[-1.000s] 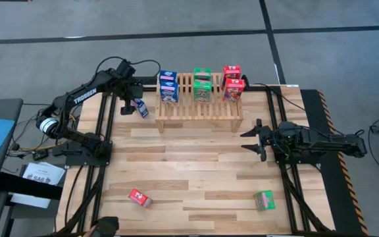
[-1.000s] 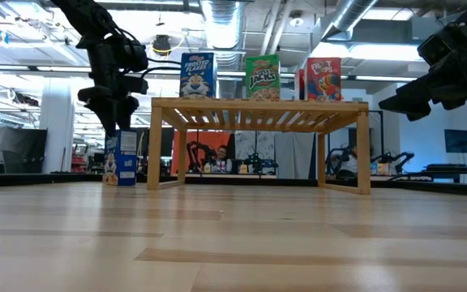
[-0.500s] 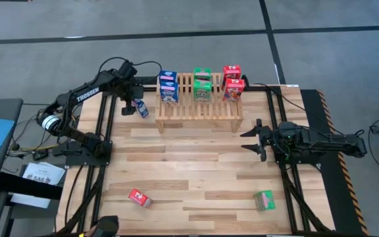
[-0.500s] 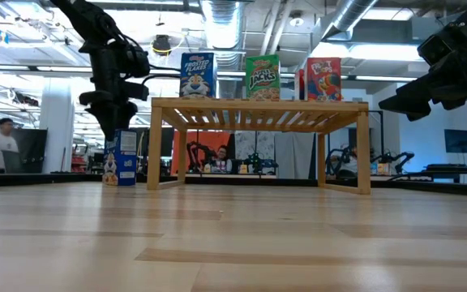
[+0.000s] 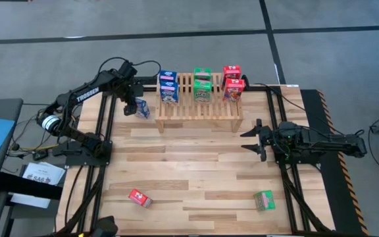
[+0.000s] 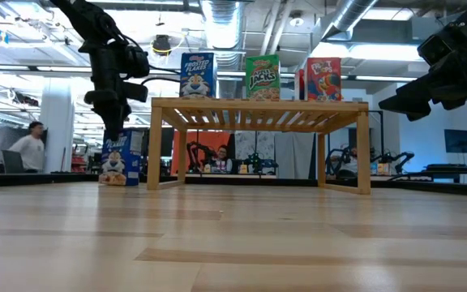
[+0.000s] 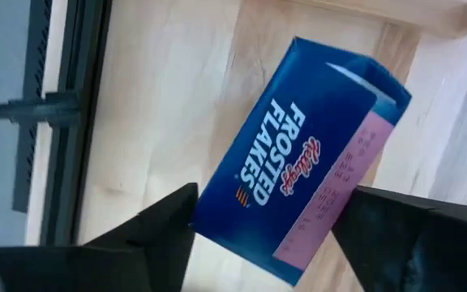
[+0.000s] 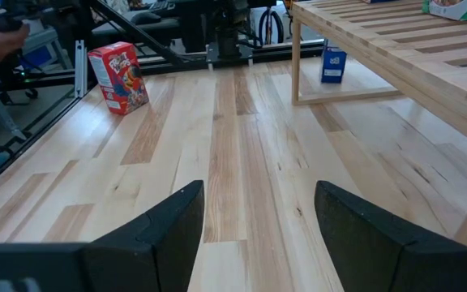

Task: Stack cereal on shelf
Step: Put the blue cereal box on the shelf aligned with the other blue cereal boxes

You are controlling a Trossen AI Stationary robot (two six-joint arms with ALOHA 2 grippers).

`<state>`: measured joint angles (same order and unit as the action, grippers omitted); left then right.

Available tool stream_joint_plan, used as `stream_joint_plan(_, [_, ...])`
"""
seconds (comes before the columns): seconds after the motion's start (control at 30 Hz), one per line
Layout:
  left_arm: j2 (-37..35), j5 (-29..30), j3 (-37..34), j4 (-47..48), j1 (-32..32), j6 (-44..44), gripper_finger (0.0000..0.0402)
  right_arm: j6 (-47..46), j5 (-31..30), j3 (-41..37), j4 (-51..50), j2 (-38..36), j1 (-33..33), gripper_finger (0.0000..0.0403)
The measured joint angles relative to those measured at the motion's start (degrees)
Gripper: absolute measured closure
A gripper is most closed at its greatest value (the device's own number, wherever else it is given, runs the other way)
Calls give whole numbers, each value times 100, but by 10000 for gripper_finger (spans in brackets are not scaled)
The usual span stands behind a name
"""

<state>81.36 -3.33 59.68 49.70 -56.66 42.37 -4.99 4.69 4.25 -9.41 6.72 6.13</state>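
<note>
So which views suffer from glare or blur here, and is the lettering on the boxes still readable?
Low view: bright ceiling lights wash out the upper background, yet the three box fronts on the shelf read clearly. Left wrist view: the blue cereal box between the left gripper fingers is sharp, its lettering legible. Right wrist view: tabletop shows soft sheen; the red box is slightly soft. High view: evenly lit.

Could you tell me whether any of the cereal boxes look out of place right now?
Yes: a red box and a green box lie at the table's near edge, far from the shelf.
</note>
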Motion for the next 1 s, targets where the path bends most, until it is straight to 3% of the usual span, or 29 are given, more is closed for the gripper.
stream_joint_plan(0.37, [-557,-100,0,328,0,-331,176,0,0,0,0,-1,0,142])
stream_joint_plan(0.63, [-1465,-109,0,741,42,-925,177,0,0,0,1,-1,0,142])
stream_joint_plan(1.0, [-2770,587,381,851,860,-1649,177,0,0,0,0,-1,0,142])
